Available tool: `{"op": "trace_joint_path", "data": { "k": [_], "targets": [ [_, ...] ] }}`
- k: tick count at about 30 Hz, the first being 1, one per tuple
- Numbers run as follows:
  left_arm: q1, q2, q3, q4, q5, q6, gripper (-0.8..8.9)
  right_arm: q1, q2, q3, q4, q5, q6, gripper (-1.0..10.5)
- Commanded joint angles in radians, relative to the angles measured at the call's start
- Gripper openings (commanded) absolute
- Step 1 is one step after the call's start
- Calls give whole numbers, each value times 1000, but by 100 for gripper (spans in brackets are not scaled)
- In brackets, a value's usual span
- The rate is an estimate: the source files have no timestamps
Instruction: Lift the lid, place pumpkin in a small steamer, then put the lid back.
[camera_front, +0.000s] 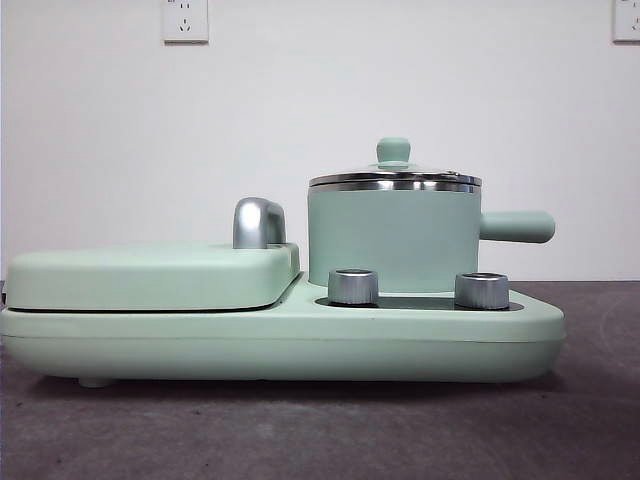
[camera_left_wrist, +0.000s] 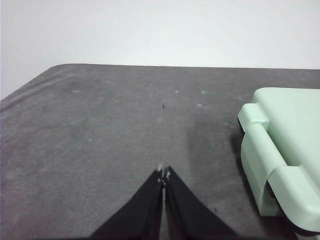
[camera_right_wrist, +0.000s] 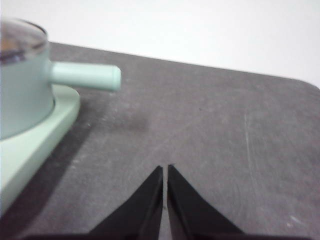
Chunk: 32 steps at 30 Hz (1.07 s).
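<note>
Mint-green round steamer pot (camera_front: 393, 240) with steel rim and stubby side handle sits on the wide mint-green appliance base (camera_front: 280, 340) behind two steel knobs (camera_front: 353, 287); the clear glass lid (camera_front: 394, 177) with steel rim and mint knob sits on it, contents can't be made out. Flat rounded mint griddle cover (camera_front: 150, 275) lies beside the pot, no pumpkin visible. Left gripper (camera_left_wrist: 164, 173) and right gripper (camera_right_wrist: 165, 168) hover over bare grey matte table (camera_left_wrist: 100, 130), both black jaw pairs pressed together, holding nothing.
</note>
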Motion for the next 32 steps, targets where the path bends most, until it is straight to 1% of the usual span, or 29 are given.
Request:
{"op": "trace_joint_path", "data": {
  "k": [1,4,8,17,23,32],
  "targets": [
    [2,0,-20,17,1,14,7,-12,-1,-12,11,0,7,12],
    [2,0,-20,18,1,14,7,-28,-1,-29,12,0,11,12],
    [3,0,-20,18,1,14,7,-43,-1,-48,19,0,37,12],
    [2,0,-20,19,1,14,7,-48,-1,-48,30,0,36,12],
    [2,0,-20,19,1,14,7,-78,-1,-47,33,0,36,12],
    [2,0,-20,19,1,14,7,-80,-1,-47,33,0,36,12]
  ]
}}
